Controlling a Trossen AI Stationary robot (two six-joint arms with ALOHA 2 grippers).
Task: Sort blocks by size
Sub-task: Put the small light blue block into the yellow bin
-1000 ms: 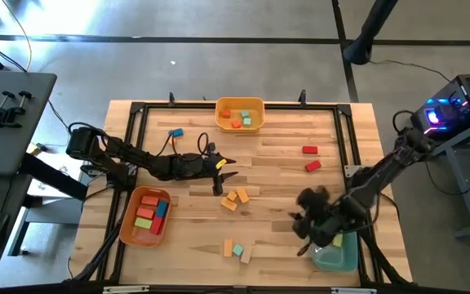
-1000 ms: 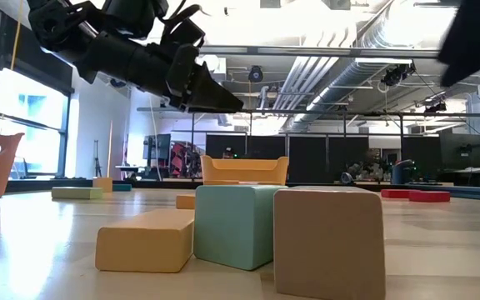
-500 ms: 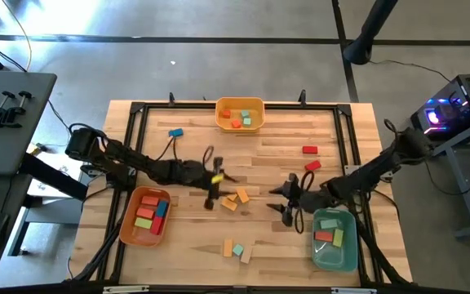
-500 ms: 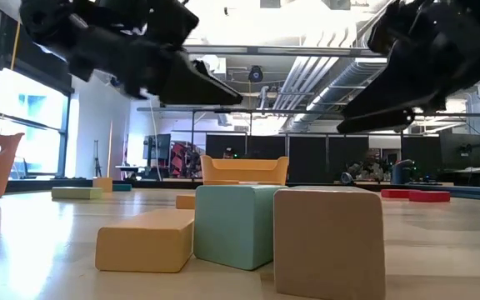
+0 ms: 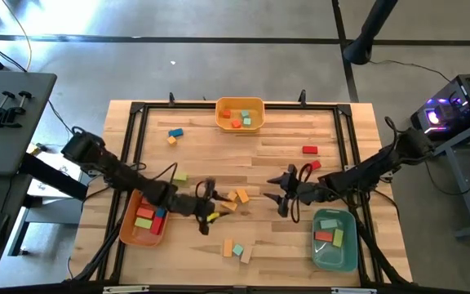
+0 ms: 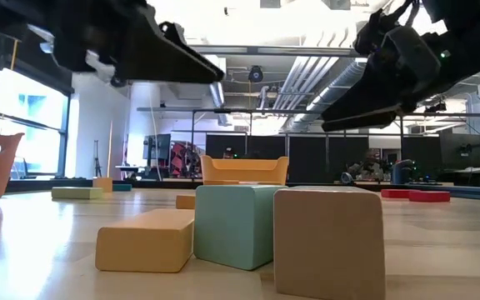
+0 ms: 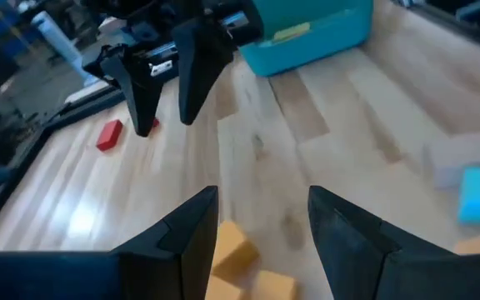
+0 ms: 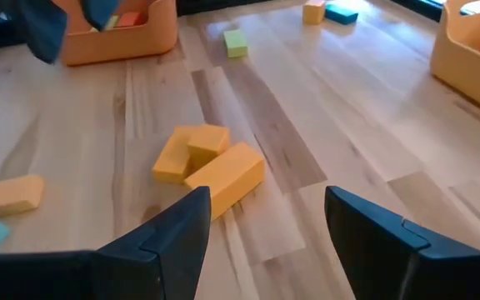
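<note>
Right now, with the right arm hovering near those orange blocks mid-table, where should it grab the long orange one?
Probably across the two long faces of the long orange block, near its middle, coming straight down. It lies flat and its far long side touches the smaller orange blocks toward the left end, so that end is crowded. The right end effector looks open and empty.

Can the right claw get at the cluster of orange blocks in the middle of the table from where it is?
Probably yes. The right claw is open and empty, facing the orange blocks across bare wood. The left claw hovers close beside them, so watch for a clash.
</note>
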